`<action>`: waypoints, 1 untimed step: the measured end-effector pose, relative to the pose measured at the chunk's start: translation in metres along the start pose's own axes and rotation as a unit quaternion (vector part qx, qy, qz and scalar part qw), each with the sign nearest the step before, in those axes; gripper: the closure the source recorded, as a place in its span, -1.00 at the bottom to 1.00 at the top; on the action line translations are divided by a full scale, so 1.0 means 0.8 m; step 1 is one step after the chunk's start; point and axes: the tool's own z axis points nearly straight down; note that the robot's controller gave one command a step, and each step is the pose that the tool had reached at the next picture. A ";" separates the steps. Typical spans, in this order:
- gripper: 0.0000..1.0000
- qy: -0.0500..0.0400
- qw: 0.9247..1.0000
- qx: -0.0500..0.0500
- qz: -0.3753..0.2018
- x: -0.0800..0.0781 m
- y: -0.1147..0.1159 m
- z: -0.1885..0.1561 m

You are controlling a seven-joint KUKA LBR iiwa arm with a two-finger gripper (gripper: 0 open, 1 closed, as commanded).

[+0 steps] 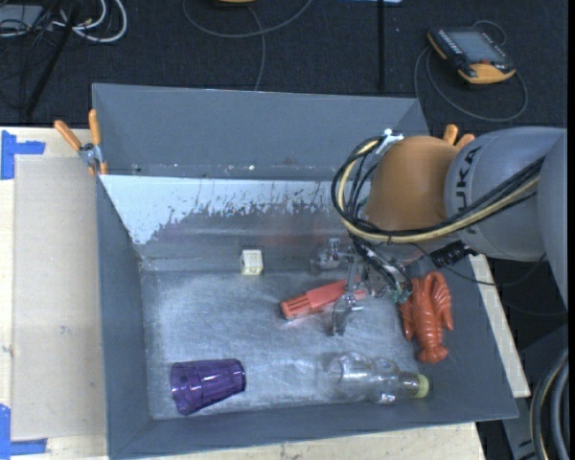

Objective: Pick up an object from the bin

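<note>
My gripper point(343, 290) is low over the middle of the bin, under the arm's orange cover. Its two metal fingers stand apart, one toward the back wall and one toward the front. A long salmon-red plastic piece point(310, 303) lies flat on the floor, and its right end reaches in between the fingers. The fingers are not pressed against it. A red toy lobster point(428, 318) lies just right of the gripper by the right wall.
A clear plastic bottle with a yellow cap point(374, 379) lies on its side near the front, below the gripper. A purple cup point(206, 384) lies tipped over at the front left. A small cream cube point(252, 262) sits near the back wall.
</note>
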 end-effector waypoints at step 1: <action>-1.00 0.001 0.997 0.002 -0.079 0.004 0.015 -0.004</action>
